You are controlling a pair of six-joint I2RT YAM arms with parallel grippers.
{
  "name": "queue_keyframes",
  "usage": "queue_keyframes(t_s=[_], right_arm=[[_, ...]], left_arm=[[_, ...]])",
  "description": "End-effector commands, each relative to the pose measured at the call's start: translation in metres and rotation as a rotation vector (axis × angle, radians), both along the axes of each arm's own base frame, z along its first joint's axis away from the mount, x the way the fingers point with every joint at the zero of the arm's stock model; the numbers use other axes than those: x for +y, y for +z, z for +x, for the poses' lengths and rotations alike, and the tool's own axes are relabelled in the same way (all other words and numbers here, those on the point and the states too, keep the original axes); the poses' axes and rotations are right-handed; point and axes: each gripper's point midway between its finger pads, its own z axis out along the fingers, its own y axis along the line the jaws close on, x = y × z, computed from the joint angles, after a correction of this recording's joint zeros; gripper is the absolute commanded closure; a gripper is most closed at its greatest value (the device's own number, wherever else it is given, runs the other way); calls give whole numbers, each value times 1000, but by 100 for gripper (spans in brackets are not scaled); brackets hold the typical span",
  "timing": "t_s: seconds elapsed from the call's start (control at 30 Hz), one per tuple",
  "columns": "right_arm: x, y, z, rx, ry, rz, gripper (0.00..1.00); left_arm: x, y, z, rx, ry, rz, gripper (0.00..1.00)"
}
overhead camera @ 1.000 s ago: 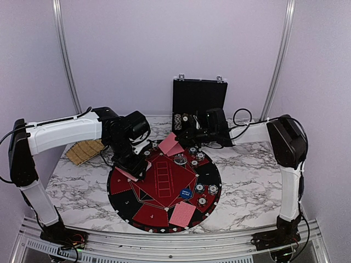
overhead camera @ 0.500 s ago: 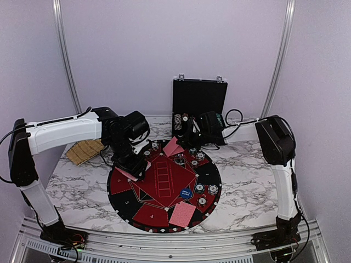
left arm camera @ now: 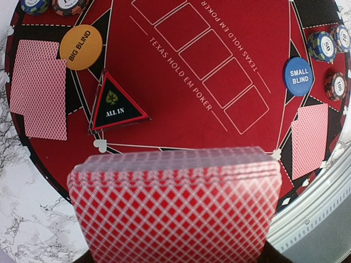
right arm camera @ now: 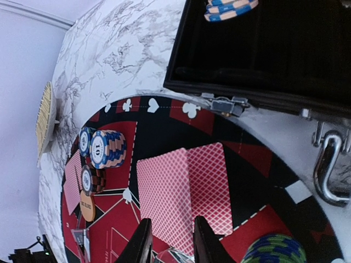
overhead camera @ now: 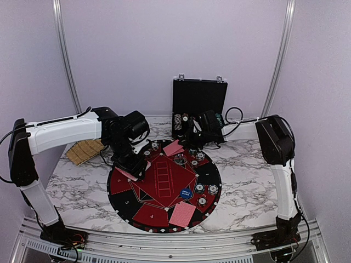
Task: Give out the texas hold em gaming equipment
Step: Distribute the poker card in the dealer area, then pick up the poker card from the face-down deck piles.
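My left gripper [overhead camera: 133, 164] is shut on a deck of red-backed playing cards [left arm camera: 175, 213] and holds it over the left side of the round mat [overhead camera: 164, 183]. My right gripper [overhead camera: 185, 141] is open over the mat's far edge. Its fingers [right arm camera: 141, 241] straddle the near end of two overlapping red-backed cards [right arm camera: 186, 194] that lie flat on the mat. Chip stacks [right arm camera: 107, 149] stand beside them. The orange big blind disc [left arm camera: 80, 47], the blue small blind disc [left arm camera: 299, 76] and the ALL IN marker [left arm camera: 114, 105] lie on the mat.
The black case [overhead camera: 198, 107] stands open behind the mat, with chips [right arm camera: 230, 8] inside and a metal clasp [right arm camera: 328, 164] near my right gripper. Dealt card pairs lie at the mat's left [left arm camera: 39, 90] and front [overhead camera: 182, 213]. A wooden rack [overhead camera: 85, 150] sits far left.
The pair of cards at my right gripper has gone from tilted up to lying flat on the mat, and the right gripper has pulled back slightly. The left arm has not moved.
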Motion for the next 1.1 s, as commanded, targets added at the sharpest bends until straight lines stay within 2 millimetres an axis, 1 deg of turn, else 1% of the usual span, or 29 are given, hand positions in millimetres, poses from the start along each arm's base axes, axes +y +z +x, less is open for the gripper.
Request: queue_keyframes(t_s=[0.0,0.13,0.3,0.43,0.53,0.67,0.7,0.93,1.0,1.07], right_arm=[[-5,3,10,-51,-13,-88,72],[-4,6,11,-72,-9,-132,65],[-1,13,11,-97,-5,-173,52],[-1,33,8,-128,6,-167,43],[1,53,-1,-151,32,-139,35],[9,76,-26,-151,102,-55,28],[10,76,-36,-137,122,-36,27],[32,96,-101,-62,291,145,22],[37,101,-117,-32,331,200,20],[41,102,-132,-1,367,231,19]], left_arm=[[0,5,1,-5,-7,-15,59],[-1,6,1,-8,-9,-18,59],[-2,6,2,-7,-10,-20,59],[-3,7,2,-9,-8,-24,59],[-3,7,2,-9,-10,-22,59],[-4,6,3,-8,-10,-20,59],[-4,6,4,-8,-10,-21,59],[-8,5,4,-12,-20,-16,59],[-9,5,4,-16,-22,-14,59],[-9,4,4,-17,-24,-12,59]])
